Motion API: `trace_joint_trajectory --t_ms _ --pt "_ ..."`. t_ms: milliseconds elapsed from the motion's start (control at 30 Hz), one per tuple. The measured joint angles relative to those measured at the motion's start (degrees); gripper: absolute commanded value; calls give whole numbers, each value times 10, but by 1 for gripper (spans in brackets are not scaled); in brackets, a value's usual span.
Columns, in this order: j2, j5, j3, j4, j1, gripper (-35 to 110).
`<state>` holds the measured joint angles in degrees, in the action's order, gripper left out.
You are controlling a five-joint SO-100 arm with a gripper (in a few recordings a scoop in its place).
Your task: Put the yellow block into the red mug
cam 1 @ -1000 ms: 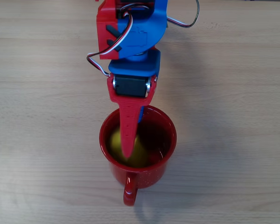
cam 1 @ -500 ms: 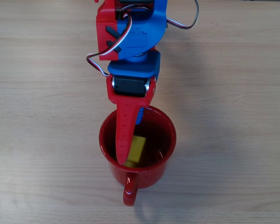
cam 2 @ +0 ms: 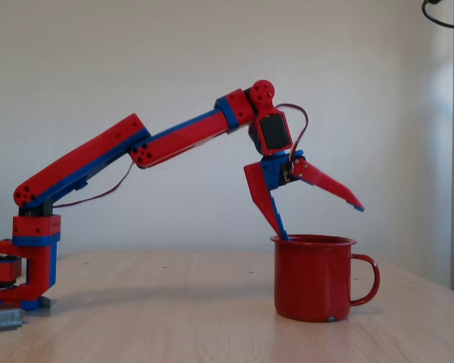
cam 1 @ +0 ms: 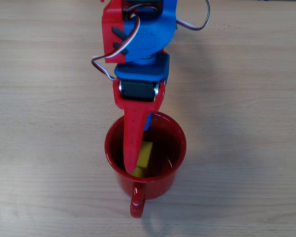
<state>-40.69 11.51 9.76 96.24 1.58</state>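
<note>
Fingers point(cam 2: 321, 221) spread wide apart in the fixed view, nothing between them: the blue one drops steeply so its tip dips just inside the near-left rim of the red mug point(cam 2: 313, 277), while the red one angles out and down over the handle side, well clear above the rim.

From the overhead view, the mug's loop handle sits nearest the bottom edge, with a thin strip of bare table point(cam 1: 49, 197) below it. Just above the handle, inside the red mug point(cam 1: 165, 185), lies the yellow block point(cam 1: 144, 157), resting free on the bottom, tilted slightly, close to the handle-side wall. The long red finger point(cam 1: 133, 143) crosses over the rim and covers the block's left edge; whether it touches the block, I cannot tell. To the block's right there is open dark interior up to the far wall.

Farther up, the fingers' base and black servo hang just beyond the mug's upper rim, and the red and blue arm runs on to the top edge. Either side of the mug, left and right, the wooden table lies open.
</note>
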Motion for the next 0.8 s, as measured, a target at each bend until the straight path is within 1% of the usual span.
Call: trace_joint_trajectory --t_ms 200,433,600,633,700,733,800 --pt "-108 0 33 -26 0 48" --pt "-200 -11 117 -68 0 48" --pt "-300 -11 203 -108 -2 31" --pt "-321 -11 223 -119 -4 24" --pt "-357 -11 266 -129 -11 3" --pt "-376 -11 286 -137 -11 0" --pt "-412 -19 325 -147 -9 0"
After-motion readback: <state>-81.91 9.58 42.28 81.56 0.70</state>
